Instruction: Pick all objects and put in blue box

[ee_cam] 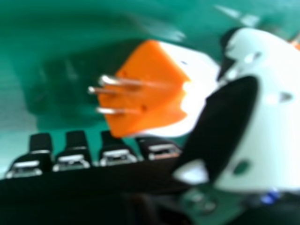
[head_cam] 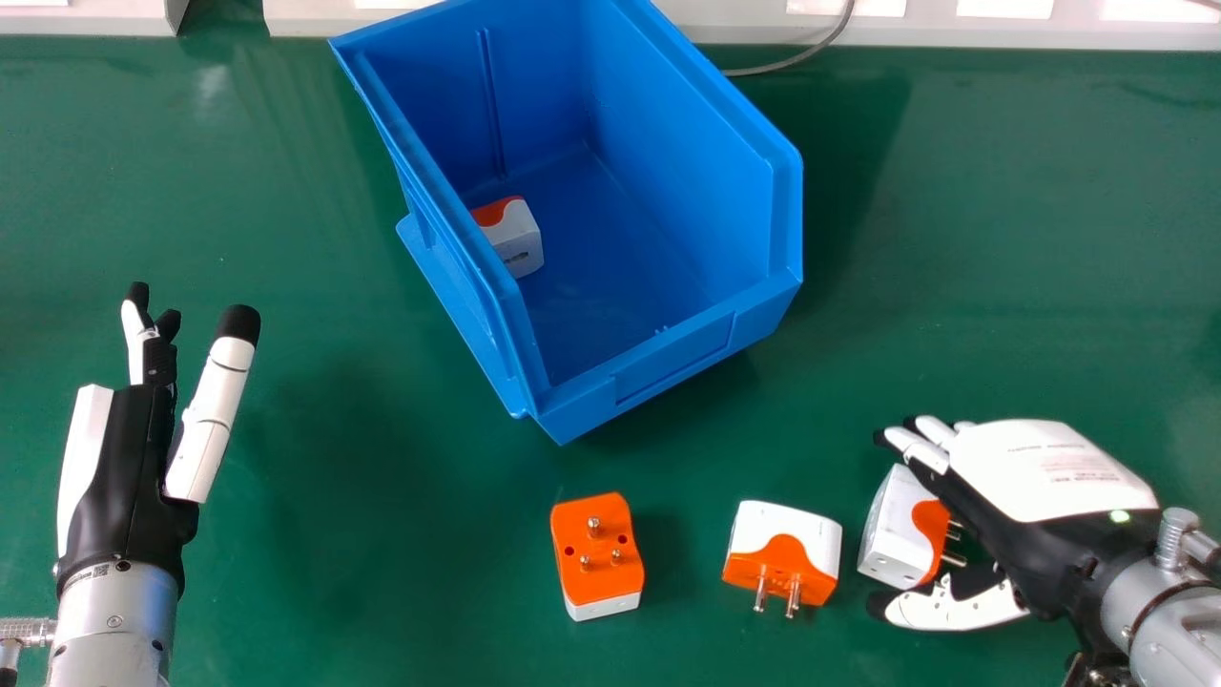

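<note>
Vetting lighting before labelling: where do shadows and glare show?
Head view: soft shadows right of the blue box and right of the leftmost loose adapter; faint pale glare on the green table, upper left. Right hand view: dark shadow on the prong side of the nearby adapter, pale glare streaks on the table.

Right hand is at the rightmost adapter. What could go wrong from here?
The right hand has the rightmost plug adapter between thumb and fingers, its metal pins toward the palm; they might spoil the grip. The middle adapter lies near the thumb tip and could get nudged. A low carry might clip the front wall of the blue box.
</note>
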`<state>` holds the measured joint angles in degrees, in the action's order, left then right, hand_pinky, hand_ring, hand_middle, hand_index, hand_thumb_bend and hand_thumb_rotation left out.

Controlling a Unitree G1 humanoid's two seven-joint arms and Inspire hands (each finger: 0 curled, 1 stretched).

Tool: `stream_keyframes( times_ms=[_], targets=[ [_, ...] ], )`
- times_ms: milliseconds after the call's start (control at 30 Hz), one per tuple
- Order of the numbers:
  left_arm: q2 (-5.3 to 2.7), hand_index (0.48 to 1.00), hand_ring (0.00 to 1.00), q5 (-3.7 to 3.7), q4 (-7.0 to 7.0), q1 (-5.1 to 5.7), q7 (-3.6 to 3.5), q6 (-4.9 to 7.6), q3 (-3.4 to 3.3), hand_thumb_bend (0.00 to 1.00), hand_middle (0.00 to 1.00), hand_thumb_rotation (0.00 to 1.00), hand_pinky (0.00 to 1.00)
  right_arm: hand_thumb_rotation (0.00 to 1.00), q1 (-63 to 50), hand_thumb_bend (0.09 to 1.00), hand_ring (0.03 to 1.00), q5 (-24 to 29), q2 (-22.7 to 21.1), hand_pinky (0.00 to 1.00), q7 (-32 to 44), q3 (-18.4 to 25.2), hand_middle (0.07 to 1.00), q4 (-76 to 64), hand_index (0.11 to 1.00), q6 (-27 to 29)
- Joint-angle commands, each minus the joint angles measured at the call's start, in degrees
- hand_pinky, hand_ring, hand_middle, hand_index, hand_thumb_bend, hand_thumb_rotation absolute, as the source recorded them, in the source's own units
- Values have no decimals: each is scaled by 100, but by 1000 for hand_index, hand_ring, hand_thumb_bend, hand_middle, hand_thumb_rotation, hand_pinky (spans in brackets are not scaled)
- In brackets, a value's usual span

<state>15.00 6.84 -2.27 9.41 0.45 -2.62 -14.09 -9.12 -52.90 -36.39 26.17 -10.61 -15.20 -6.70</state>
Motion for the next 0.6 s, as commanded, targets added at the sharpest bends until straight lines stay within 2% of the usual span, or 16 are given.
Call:
stream_keyframes(
  times_ms=[0,200,367,567],
  targets=[
    [103,1000,1000,10,-141,-8,18,52,-65,685,1000,1000,1000,493,195,361,955,-133,-115,914,27,-52,971,76,937,10],
    [101,1000,1000,3,-176,-21,7,37,-75,677,1000,1000,1000,488,380,360,953,-244,-101,912,254,-175,970,231,937,-150],
    [119,1000,1000,-14,-109,-61,-3,90,-91,682,1000,1000,1000,469,543,353,951,-318,-79,898,410,-320,970,348,938,-308],
    [133,1000,1000,-18,-75,-113,-10,88,-84,673,1000,1000,1000,467,764,357,950,-454,-143,896,475,-472,970,504,937,-352]
  ],
)
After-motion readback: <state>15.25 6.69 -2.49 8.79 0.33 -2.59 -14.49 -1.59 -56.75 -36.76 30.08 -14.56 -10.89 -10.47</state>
